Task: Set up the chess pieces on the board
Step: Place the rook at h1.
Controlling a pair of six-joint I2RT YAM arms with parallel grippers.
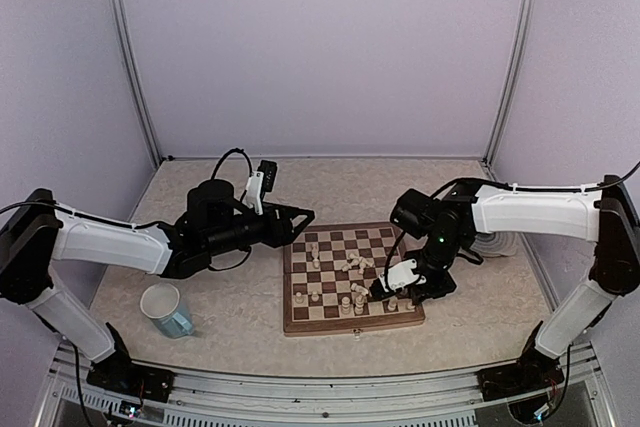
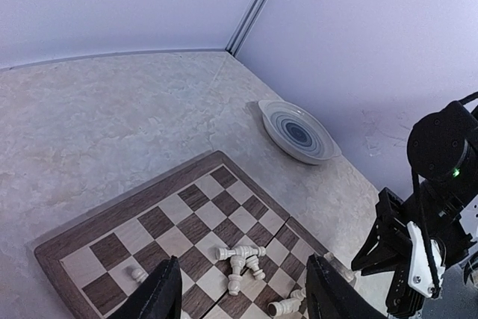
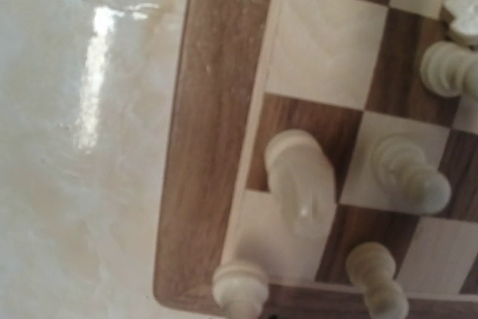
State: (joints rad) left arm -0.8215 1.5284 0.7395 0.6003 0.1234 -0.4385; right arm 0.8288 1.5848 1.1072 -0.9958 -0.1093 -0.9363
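From above, the board lies in the middle of the worktop, with a mug off at its eight o'clock. Of the chess pieces, about six stand along the six o'clock edge. A loose heap lies toppled near the centre, and a couple more sit toward ten o'clock. The left tool hovers at the board's eleven o'clock corner. The right tool is low over the five o'clock squares, closed down narrow; whether it pinches a piece I cannot tell. The left wrist view shows that tool's fingers standing apart with nothing between them, above fallen pieces on the middle squares. A ringed plate sits on the worktop past the board at two o'clock. The right wrist view looks closely onto a board corner, where several pieces stand upright on neighbouring squares; the tool itself is out of frame. By my reckoning the job is under halfway. Part of the near row is up, and the heap wants sorting and standing on its squares.
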